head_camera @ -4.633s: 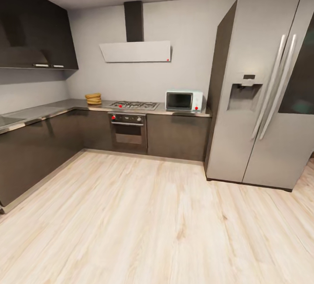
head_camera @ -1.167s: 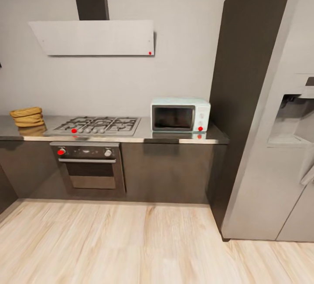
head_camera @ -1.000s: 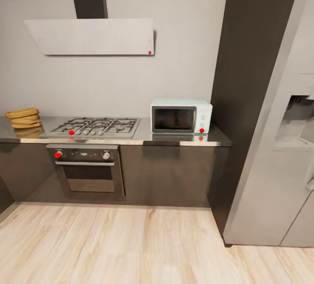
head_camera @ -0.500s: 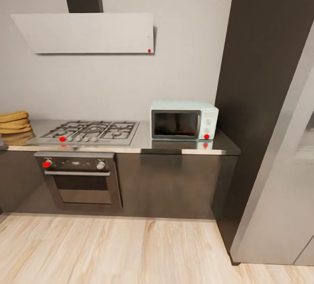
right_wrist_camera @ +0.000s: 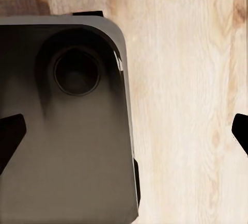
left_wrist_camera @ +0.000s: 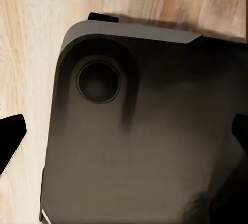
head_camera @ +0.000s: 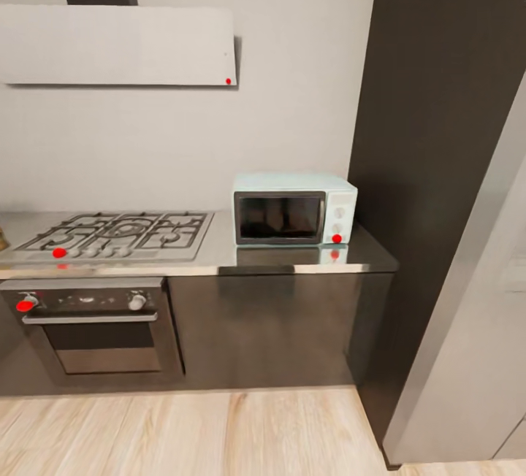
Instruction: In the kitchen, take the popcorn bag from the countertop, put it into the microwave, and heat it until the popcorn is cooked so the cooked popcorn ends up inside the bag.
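As seen ahead, microwave (head_camera: 294,208) on countertop (head_camera: 219,258)

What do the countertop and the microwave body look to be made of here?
Countertop: seems polished metal, grey and glossy, since it mirrors the microwave's front and red knob. Microwave: likely painted metal or plastic, a matte pale mint shell without reflections, with a dark glass-like door.

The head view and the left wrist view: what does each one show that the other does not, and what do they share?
Head view alone: the mint-blue microwave with its door shut, standing on the grey countertop beside the gas hob, with the oven under the hob. Left wrist view alone: the left pincer, its fingertips wide apart, above a dark rounded part of the robot. Both show the pale wooden floor.
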